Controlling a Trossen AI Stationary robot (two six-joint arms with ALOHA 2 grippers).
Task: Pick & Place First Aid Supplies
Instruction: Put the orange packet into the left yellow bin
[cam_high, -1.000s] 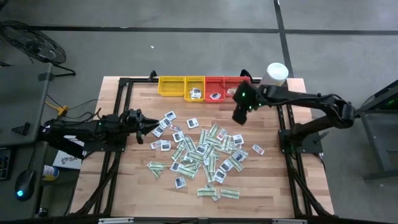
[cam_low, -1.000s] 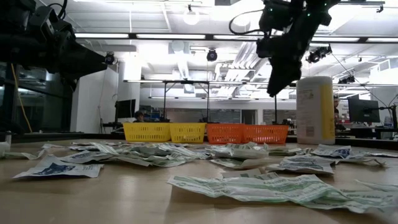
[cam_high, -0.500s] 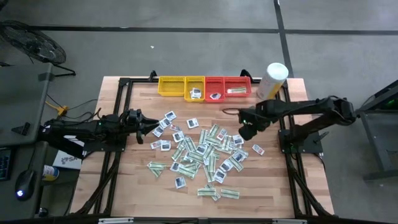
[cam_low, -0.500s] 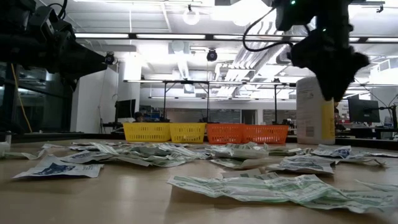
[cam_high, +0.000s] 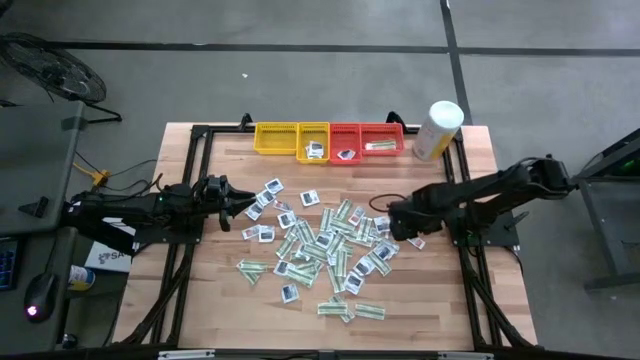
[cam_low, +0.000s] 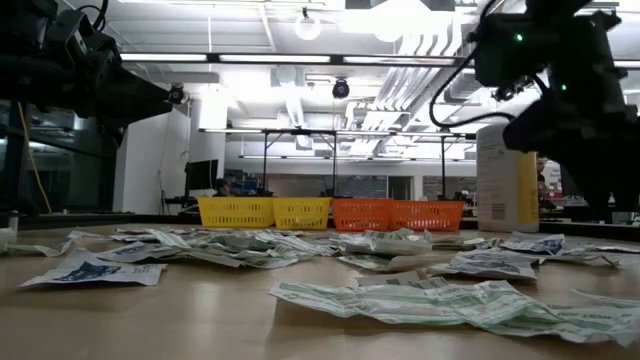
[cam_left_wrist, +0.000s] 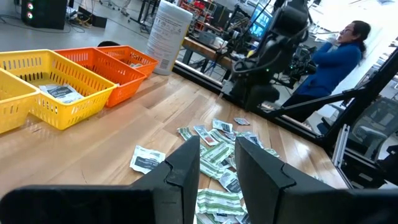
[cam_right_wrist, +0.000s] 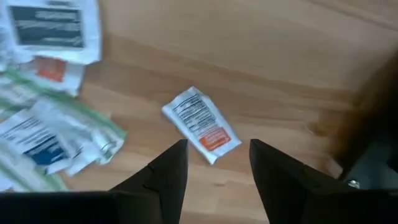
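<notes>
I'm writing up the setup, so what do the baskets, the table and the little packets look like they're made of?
The baskets look like glossy moulded plastic, with slotted mesh walls. The table looks like light wood with visible plank grain. The packets seem to be matte printed paper, creased and wrinkled, though a thin lining can't be excluded.

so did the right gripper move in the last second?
Yes. In the high view the right gripper has gone from beside the red tray at the back of the table down to the right edge of the packet pile, jaws open.
</notes>
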